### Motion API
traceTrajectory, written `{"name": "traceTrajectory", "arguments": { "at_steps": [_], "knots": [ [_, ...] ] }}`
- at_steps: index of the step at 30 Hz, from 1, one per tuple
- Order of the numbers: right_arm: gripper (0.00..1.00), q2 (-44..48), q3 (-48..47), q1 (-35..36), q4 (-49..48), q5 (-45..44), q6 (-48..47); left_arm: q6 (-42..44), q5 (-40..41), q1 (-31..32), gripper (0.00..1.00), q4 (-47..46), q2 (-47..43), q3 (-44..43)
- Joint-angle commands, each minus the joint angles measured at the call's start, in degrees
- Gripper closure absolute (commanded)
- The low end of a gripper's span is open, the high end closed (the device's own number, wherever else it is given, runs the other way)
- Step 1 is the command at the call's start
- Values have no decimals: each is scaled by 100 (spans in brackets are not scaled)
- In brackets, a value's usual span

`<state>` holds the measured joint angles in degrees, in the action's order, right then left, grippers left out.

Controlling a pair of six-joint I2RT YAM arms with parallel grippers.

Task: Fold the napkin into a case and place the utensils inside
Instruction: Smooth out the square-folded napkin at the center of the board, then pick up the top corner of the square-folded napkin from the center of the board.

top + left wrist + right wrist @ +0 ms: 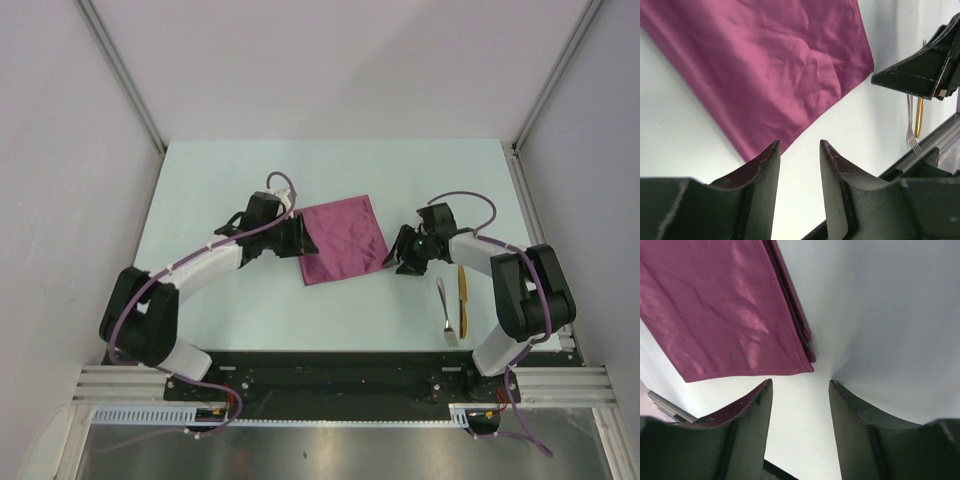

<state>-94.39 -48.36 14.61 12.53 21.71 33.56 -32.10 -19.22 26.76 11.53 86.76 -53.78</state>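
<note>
silver piece [447, 312]: flat on bench [220, 180], behind right claw [800, 382], beside its arm
golden piece [462, 292]: just beside silver piece, same lie
right claw: fingers spread, empty; napkin [343, 240] corner just ahead, to its left
left claw [799, 145]: fingers spread, empty; napkin edge just ahead
napkin: folded flat, layered, between both claws

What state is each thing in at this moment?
Napkin: folded in layers, lying flat.
Left gripper: open, holding nothing.
Right gripper: open, holding nothing.
Silver utensil: lying loose, outside the napkin.
Golden utensil: lying beside it, outside the napkin.
</note>
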Motion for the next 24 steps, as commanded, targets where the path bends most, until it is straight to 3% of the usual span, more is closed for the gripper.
{"name": "traceTrajectory", "arguments": {
  "at_steps": [1,10,17,21,24],
  "knots": [
    [49,114,-174,-46,206,-335,-166,160,358,4,58,-116,-634,324],
    [76,-290,-384,-46,-172,-27,-262,72,244,4,60,-160,-678,623],
    [80,-405,-622,-37,-155,70,-368,63,156,4,60,-195,-634,658],
    [99,-317,-692,-37,-85,131,-377,63,147,-4,61,-204,-643,676],
    [100,-159,-771,-2,-23,175,-377,63,138,4,61,-204,-643,667]
  ]
}}
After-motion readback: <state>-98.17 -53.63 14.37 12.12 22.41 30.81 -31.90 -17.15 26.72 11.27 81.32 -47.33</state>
